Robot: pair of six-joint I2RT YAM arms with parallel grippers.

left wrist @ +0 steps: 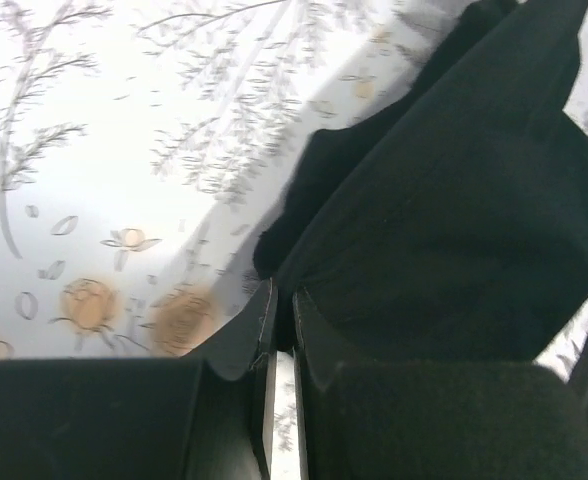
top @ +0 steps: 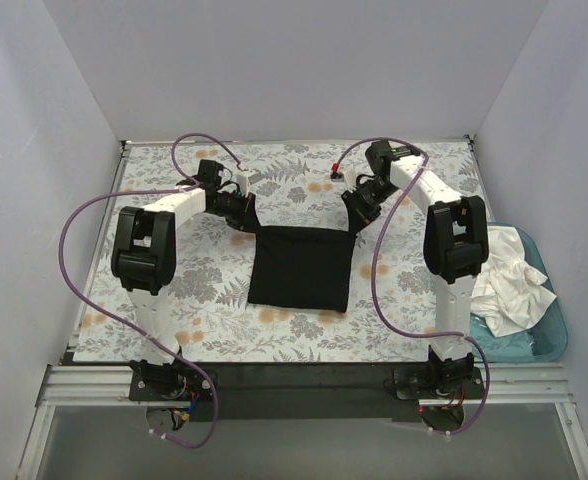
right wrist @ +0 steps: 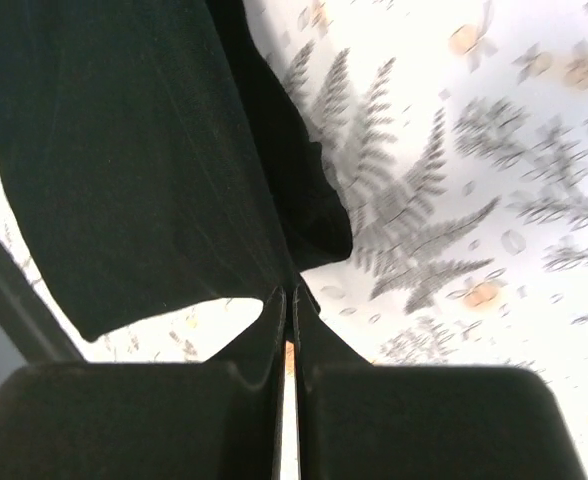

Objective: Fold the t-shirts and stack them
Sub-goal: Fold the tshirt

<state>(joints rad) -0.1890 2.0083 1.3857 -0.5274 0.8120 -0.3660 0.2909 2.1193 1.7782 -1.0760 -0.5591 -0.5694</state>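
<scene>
Two robot arms reach forward from their bases, each bent at the elbow and angled inward. The wrists turn toward each other over a grey-and-orange floral sheet (top: 294,175).

There is one black t-shirt (top: 302,265). It spans the gap between the two claws, and its folded body lies flat on the sheet, nearer the arm bases than either claw. There is also one teal tub (top: 554,325), well off to the right of the right claw and back beside that arm's base. It holds a crumpled heap of white t-shirts (top: 509,280) (too tangled to count).

The left claw (top: 244,212) is clamped on the black t-shirt's left far corner. In the left wrist view, its fingers (left wrist: 264,310) sit almost together, with only a thin slit between them. Black cloth (left wrist: 454,230) fans out from the tips, up and to the right.

The right claw (top: 357,215) is clamped on the opposite far corner. In the right wrist view, its fingers (right wrist: 272,310) are pressed together, and the black cloth (right wrist: 124,150) spreads from the tips up and to the left. The sheet shows beyond the cloth on the other side.
</scene>
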